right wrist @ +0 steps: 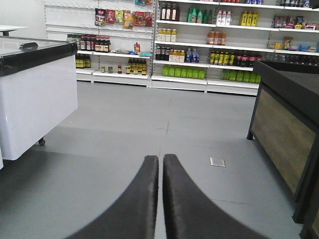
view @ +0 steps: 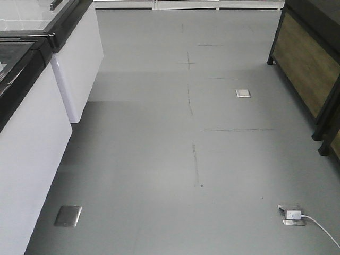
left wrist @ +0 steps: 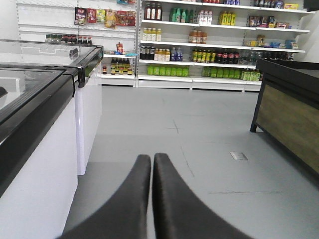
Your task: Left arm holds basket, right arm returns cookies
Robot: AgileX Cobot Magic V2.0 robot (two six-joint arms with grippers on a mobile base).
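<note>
Both jaws are seen pressed together and empty on the left gripper [left wrist: 151, 158] and the right gripper [right wrist: 160, 158]. No basket and no cookies are shown, so the whole task is judged undone. Two white freezers [left wrist: 30, 199] lie left of the left gripper, one wooden counter [left wrist: 289, 119] right, and stocked shelves [left wrist: 199, 45] ahead.
</note>
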